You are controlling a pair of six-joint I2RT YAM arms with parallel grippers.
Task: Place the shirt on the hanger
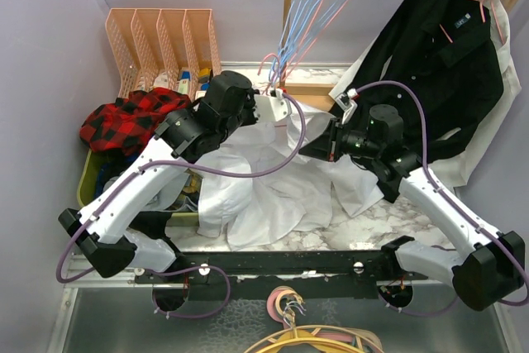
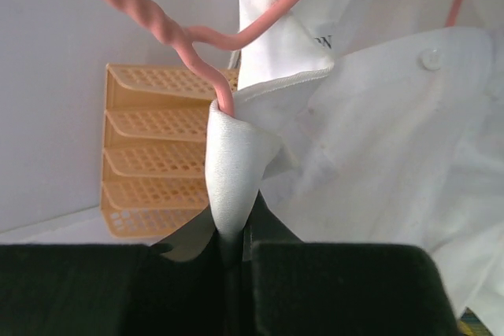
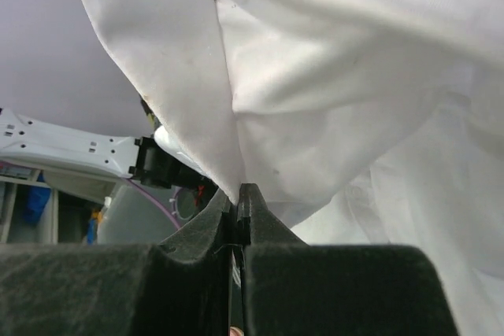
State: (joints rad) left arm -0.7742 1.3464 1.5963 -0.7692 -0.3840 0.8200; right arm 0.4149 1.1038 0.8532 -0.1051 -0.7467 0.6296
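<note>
We are dressing the large white button-up shirt (image 1: 273, 183) onto the thin pink wire hanger (image 2: 169, 29). The left gripper (image 2: 236, 235) is pinching collar fabric and the right gripper (image 3: 239, 204) a fold. Next, probably: drawing a shoulder over the wire.

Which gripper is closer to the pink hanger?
Left. The left gripper pinches the shirt right under the hanger; the right gripper grips the shirt farther away.

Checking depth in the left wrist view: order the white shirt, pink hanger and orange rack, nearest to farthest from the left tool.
1. white shirt: fold pinched in the left tool.
2. pink hanger: just above the fold.
3. orange rack: behind, at left.
</note>
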